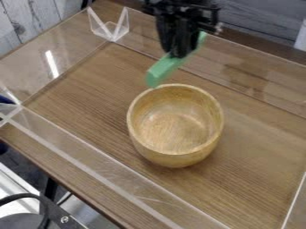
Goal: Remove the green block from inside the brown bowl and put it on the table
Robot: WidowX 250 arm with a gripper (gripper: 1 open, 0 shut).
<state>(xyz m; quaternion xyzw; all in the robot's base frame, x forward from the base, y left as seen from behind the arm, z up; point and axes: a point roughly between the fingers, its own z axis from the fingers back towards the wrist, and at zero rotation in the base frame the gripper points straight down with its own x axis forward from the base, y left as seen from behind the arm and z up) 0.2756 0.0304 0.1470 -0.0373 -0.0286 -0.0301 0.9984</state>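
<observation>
The green block [165, 67] hangs tilted in the air above and behind the brown bowl [176, 124], its lower end just at the bowl's back rim in the view. My gripper [178, 52], black and pointing straight down, is shut on the block's middle. The bowl stands on the wooden table [84, 98] with its hollow bare. The arm above the gripper runs out of the top of the view.
Low clear acrylic walls [72, 152] edge the tabletop on the near and left sides. A small clear acrylic stand [110, 24] sits at the far left corner. Bare wood lies left of and behind the bowl.
</observation>
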